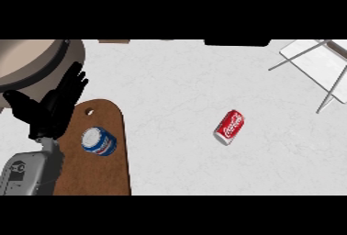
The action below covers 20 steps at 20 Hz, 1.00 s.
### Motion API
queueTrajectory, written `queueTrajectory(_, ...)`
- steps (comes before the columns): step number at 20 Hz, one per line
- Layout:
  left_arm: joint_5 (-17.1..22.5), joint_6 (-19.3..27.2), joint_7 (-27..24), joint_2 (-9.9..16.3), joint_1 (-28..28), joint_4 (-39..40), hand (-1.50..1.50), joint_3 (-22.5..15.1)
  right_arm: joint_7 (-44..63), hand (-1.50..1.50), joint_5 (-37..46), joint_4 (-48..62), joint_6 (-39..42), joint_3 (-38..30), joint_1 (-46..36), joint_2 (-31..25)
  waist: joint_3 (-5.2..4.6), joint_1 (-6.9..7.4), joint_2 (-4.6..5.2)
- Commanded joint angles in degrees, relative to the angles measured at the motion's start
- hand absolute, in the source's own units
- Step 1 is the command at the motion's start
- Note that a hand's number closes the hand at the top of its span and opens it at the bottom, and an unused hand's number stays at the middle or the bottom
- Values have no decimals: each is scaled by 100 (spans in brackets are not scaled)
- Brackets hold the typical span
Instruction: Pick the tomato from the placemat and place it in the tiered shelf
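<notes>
While the left robot hand (58, 103) rests open with straight fingers near the table's (176, 92) left edge, no tomato shows. A blue-and-white can (99, 141) sits on the brown placemat (102, 170) at the front left. A red can (230, 127) lies mid-table. The tiered shelf (318, 64) occupies the far right corner.

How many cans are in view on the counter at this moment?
2. A red can lies on its side on the bare white counter, right of centre. A blue-and-white can sits on the brown board at left, beside the left hand.
</notes>
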Motion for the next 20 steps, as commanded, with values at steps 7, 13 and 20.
queueTrajectory(7, -120, 82, -106, -153, -36, 98, 0, -106, -911, -150, -480, 1042, -204, -596, -537, -610, 12, 27, 40)
queueTrajectory(13, 154, -109, 217, 58, 104, -266, 0, 72, -641, -150, -507, 1660, 1452, -514, -400, -1356, 16, 43, 4)
queueTrajectory(20, -89, 120, 36, -94, -126, -41, 0, -25, -796, -150, -664, 1930, 2280, -717, -62, -2145, 35, -20, 53)
